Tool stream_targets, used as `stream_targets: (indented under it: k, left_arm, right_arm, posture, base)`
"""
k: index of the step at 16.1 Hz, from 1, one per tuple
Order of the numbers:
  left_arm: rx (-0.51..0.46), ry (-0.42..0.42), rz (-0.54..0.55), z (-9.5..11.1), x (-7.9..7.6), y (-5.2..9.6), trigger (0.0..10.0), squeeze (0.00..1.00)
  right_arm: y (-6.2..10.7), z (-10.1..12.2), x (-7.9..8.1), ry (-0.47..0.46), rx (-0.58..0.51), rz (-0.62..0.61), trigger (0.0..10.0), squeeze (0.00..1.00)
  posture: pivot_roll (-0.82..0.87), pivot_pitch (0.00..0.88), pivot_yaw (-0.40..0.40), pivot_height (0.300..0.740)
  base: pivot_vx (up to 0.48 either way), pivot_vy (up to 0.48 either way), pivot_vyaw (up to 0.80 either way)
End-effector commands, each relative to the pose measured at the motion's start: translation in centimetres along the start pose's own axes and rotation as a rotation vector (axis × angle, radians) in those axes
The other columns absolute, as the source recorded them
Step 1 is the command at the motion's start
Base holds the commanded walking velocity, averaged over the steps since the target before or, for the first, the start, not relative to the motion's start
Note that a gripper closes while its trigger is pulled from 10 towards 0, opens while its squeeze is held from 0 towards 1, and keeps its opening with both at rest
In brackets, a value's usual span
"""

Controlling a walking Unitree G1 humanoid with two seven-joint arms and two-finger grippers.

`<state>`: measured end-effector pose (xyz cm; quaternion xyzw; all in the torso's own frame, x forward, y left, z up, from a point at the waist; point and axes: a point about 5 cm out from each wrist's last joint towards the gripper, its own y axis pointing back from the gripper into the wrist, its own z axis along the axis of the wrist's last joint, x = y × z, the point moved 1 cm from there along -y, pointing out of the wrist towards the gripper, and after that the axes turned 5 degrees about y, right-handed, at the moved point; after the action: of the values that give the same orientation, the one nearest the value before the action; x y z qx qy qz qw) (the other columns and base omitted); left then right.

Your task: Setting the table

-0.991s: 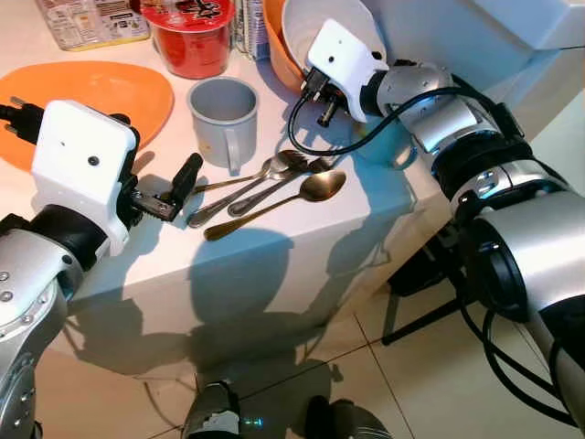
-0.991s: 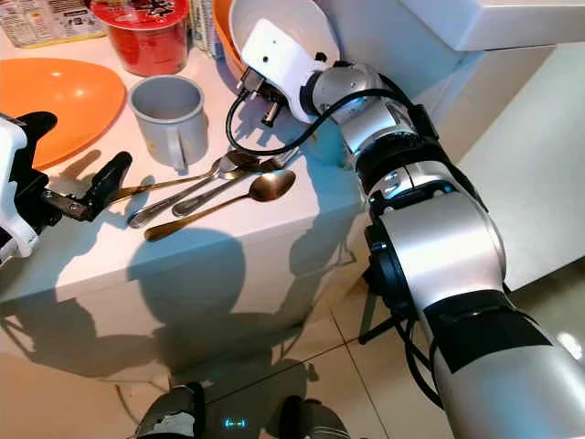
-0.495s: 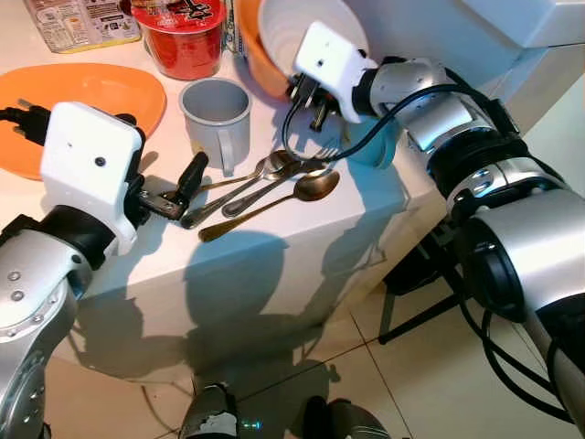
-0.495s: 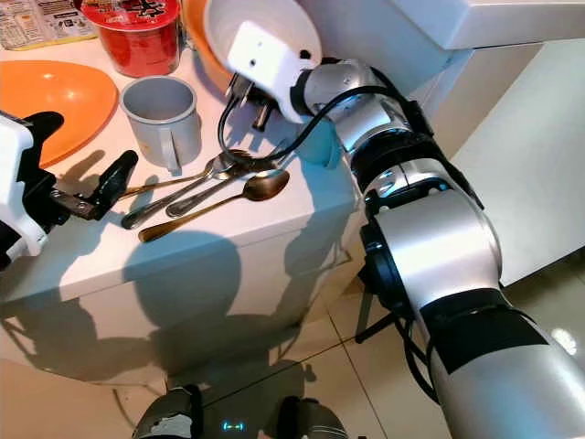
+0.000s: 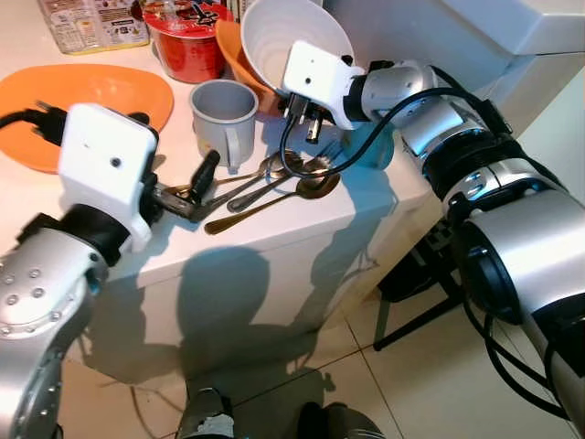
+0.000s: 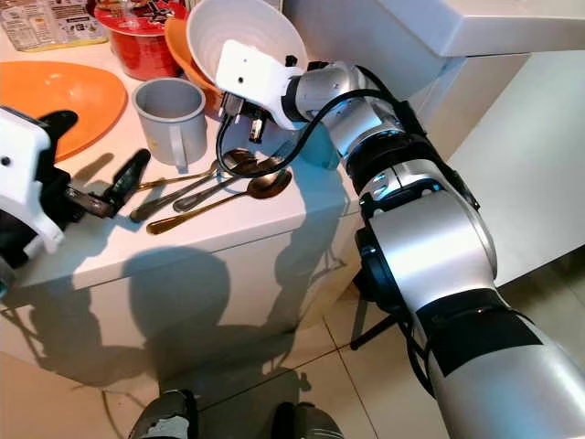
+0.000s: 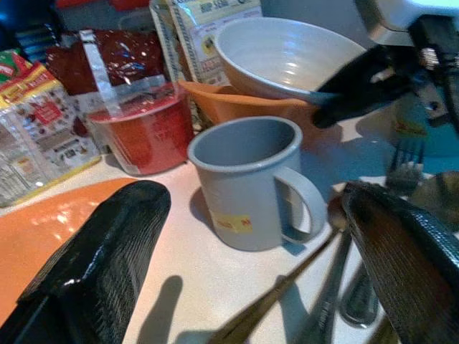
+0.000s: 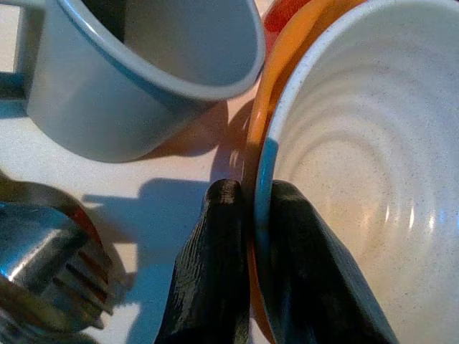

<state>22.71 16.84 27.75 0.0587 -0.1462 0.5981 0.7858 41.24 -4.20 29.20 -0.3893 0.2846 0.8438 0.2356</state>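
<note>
The right gripper (image 8: 251,236), clamping both bowls' (image 5: 292,41) rims, is shifting them left across the bench (image 5: 274,229); the left gripper (image 5: 187,187) is hovering apart.

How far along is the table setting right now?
Early. Done: nothing looks laid out; the spoons and fork lie in a loose pile beside the grey mug. In hand: the right gripper is shut on the rims of the stacked white bowl and orange bowl; the left gripper is open at the cutlery handles. Left: placing bowls, cutlery, mug and the orange plate.
</note>
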Motion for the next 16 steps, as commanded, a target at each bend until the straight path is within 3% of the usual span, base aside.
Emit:
stream_targets:
  k: [1,6,12,16]
  left_arm:
    - [-0.004,0.005,-0.019,-0.2,-0.6,0.0,10.0,0.0]
    - [-0.016,0.017,-0.039,-0.2,-1.0,-0.6,10.0,0.0]
    - [-0.028,0.021,-0.04,-0.1,-1.1,-1.0,10.0,0.0]
    - [-0.031,0.021,-0.04,-0.1,-1.2,-1.0,10.0,0.0]
  right_arm:
    - [0.1,0.1,-0.2,0.025,-0.016,-0.022,10.0,0.0]
    - [-0.1,-0.9,1.2,0.092,0.024,0.02,10.0,0.0]
    - [-0.1,-1.5,0.9,0.131,0.043,-0.111,10.0,0.0]
    - [-0.6,-1.9,2.0,0.26,0.057,-0.185,10.0,0.0]
  posture:
    - [0.24,0.07,-0.149,0.74]
    - [0.22,0.069,-0.142,0.74]
    - [0.22,0.077,-0.136,0.74]
    - [0.22,0.085,-0.133,0.74]
  base:
    - [0.0,0.0,0.0]
    - [0.0,0.0,0.0]
    - [0.0,0.0,0.0]
    - [0.0,0.0,0.0]
